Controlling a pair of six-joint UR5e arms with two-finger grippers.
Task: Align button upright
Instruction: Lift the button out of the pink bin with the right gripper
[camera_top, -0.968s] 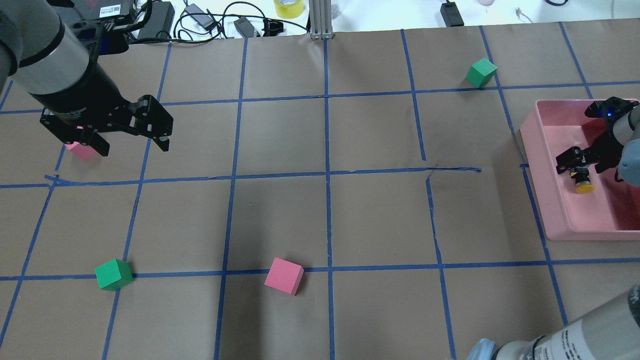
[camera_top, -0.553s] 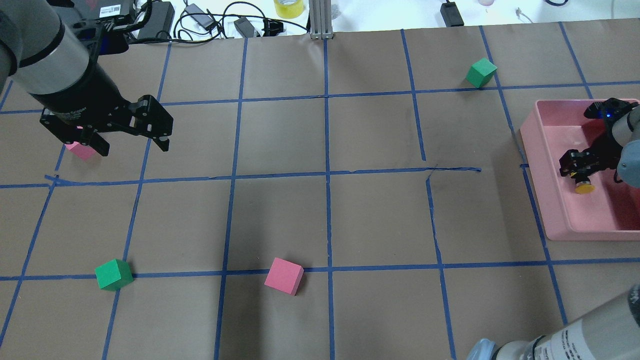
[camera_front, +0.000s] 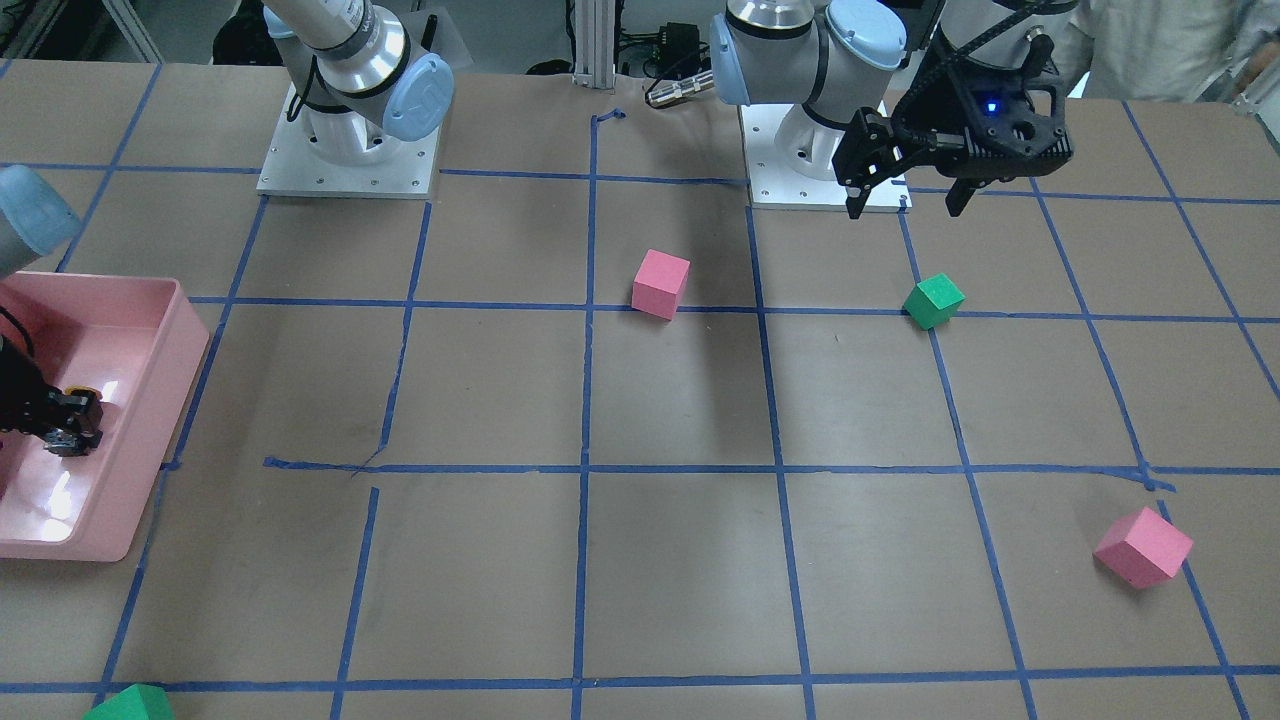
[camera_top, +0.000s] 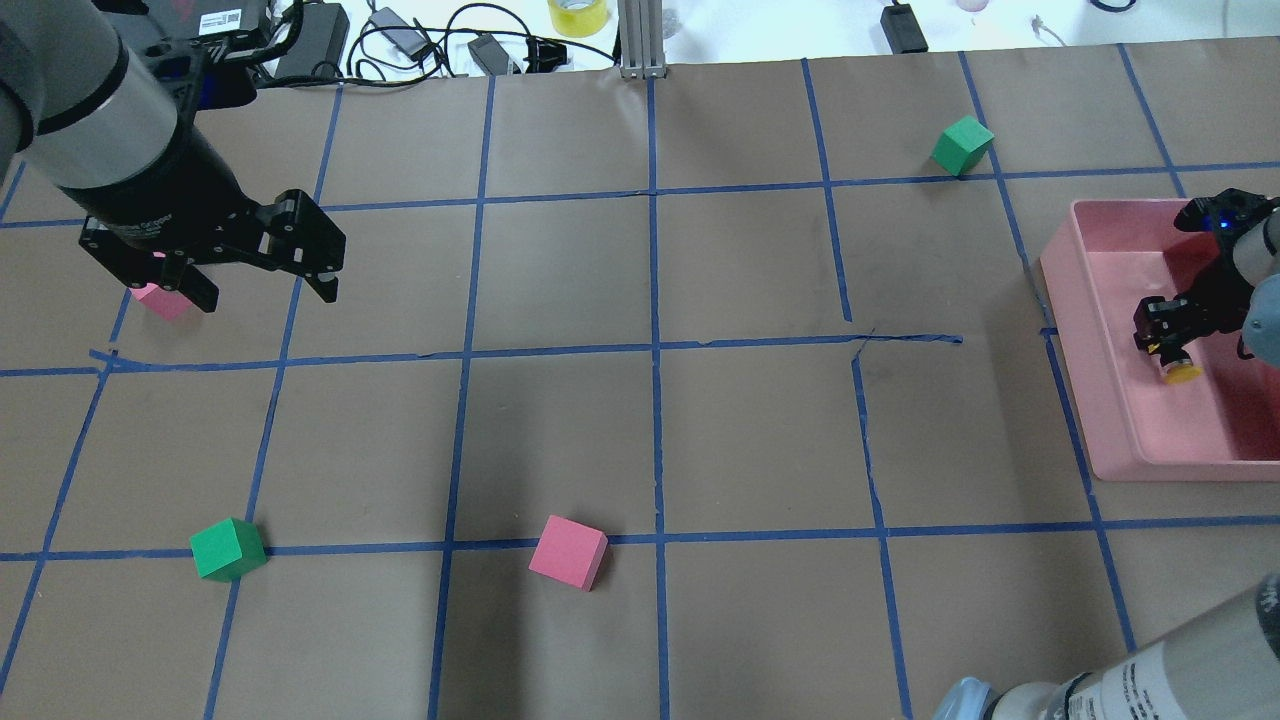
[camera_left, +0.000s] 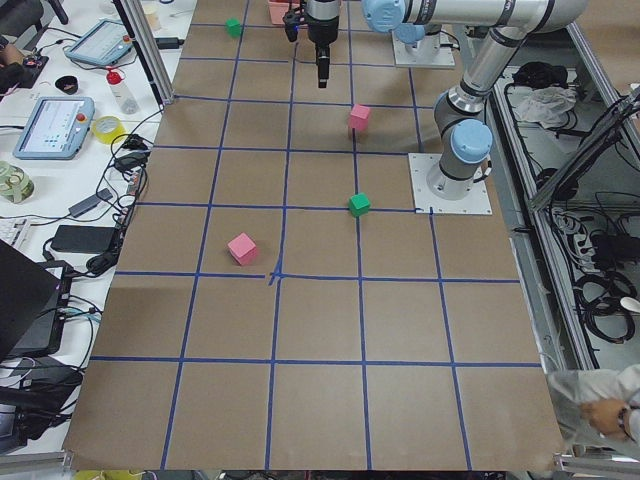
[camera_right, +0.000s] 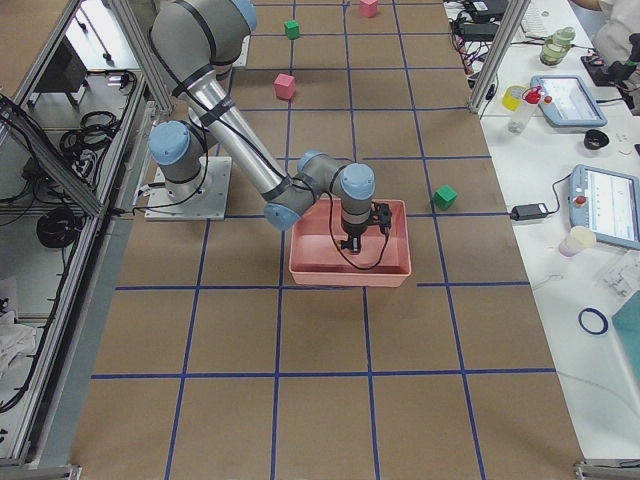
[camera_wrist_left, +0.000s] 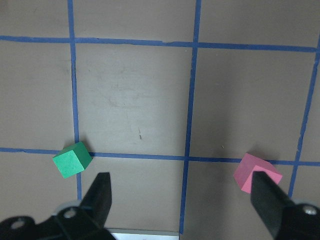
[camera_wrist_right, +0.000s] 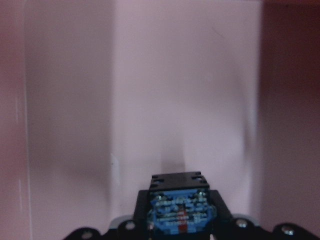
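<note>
The pink tray (camera_top: 1070, 350) holds the action (the left gripper (camera_top: 268, 297) hangs spread and idle, well apart). There my right gripper (camera_top: 1165, 340) is clenched on the button (camera_top: 1182, 373), contact block facing its wrist camera, yellow cap pointing away. I'd roll the wrist slowly until the cap is on top, then set the base flat.

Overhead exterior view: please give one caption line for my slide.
Right gripper holds the small yellow-capped push-button inside the pink rectangular tray; left gripper hangs open.

Silvery arms (camera_front: 345, 40), pale-blue joint caps (camera_front: 420, 95); black left gripper (camera_front: 905, 205), blue light (camera_front: 990, 105).
</note>
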